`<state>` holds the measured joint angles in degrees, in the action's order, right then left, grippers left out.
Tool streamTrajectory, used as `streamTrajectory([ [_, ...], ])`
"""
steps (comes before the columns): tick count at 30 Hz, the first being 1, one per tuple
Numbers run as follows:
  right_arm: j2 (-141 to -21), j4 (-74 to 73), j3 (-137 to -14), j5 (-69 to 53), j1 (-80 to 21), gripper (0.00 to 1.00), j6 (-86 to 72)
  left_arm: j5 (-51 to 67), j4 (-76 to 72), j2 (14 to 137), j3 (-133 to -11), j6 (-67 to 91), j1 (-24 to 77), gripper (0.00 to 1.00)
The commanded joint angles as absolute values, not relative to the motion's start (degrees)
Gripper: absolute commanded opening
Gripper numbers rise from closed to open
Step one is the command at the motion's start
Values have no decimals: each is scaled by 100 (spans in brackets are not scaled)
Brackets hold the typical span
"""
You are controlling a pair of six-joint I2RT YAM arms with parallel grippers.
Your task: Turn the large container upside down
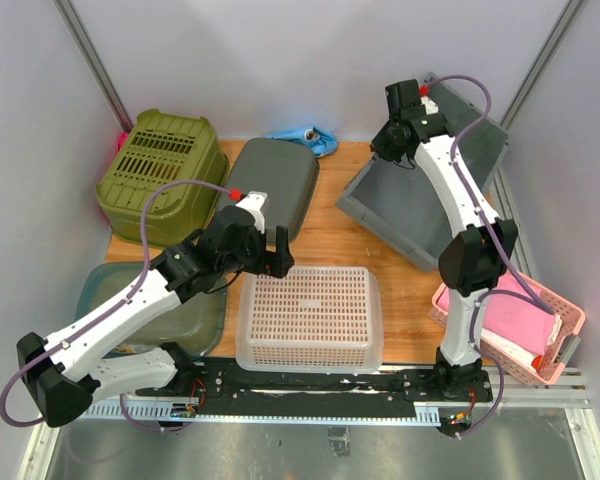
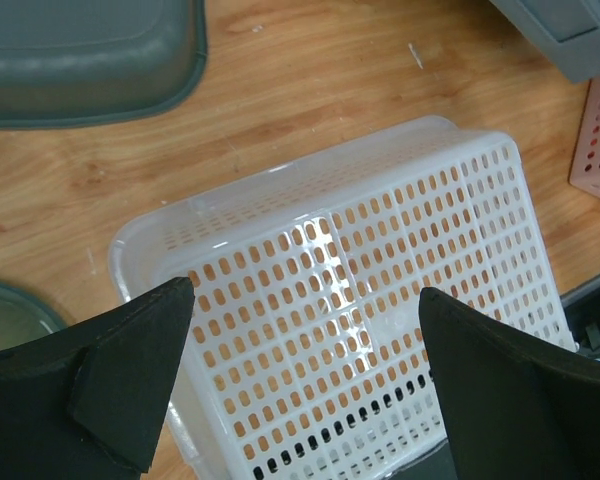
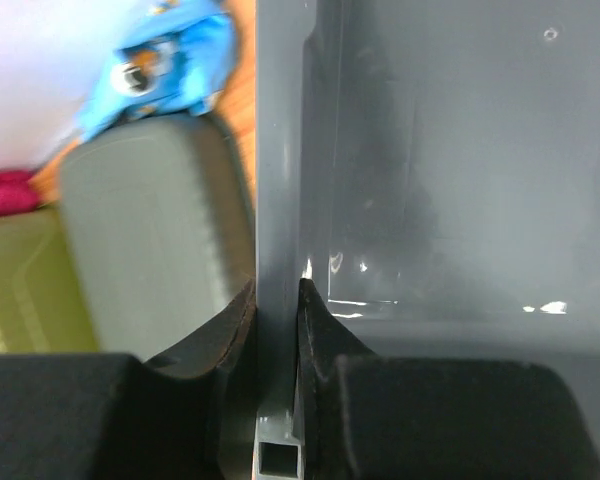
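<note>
1. Pinching one wall of the large grey container [image 1: 410,205], the right hand [image 3: 277,300] is seen with one finger inside that wall and the other outside it.
2. The container is found at the back right of the tabletop [image 1: 330,240], tilted, with its open inside turned toward the overhead camera and its far edge raised.
3. The left hand [image 2: 305,295] is held spread wide above a white perforated basket [image 1: 310,315], and nothing is gripped between its fingers.
4. The basket is set at the near middle of the tabletop, between the two arm bases.
5. A dark grey tub [image 1: 275,180] is placed behind the basket, with an olive green crate [image 1: 155,175] just to its left and a blue item [image 1: 305,138] behind it.
6. A pink basket [image 1: 525,320] is seen at the near right edge.
</note>
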<state>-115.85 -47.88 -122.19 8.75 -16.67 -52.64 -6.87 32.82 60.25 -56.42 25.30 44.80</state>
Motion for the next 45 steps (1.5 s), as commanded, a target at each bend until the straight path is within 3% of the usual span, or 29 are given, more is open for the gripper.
streamTrajectory([
  [1, -10856, -3790, -12495, -338, -1925, 1, -5661, -1554, 3542, 5943, -6010, 2625, 4518, 99],
  [14, -8909, -1454, -10636, -1074, -2145, 1, -6072, -2244, 3483, 5218, -5877, 3080, 4518, 99],
  [21, -7621, 2847, -7504, -1414, -1996, 1, -6472, -2095, 3381, 5209, -5777, 3137, 4518, 99],
  [25, -7516, 3056, -7213, -1380, -1844, 1, -6715, -1938, 3283, 5262, -5731, 3159, 4518, 99],
  [37, -7440, 6473, -4850, -723, -1073, 1, -9159, -1708, 3175, 5371, -5676, 3191, 4518, 99],
  [45, -6487, 6707, -3047, -409, -371, 1, -9965, -1587, 3056, 5648, -5742, 3098, 4518, 99],
])
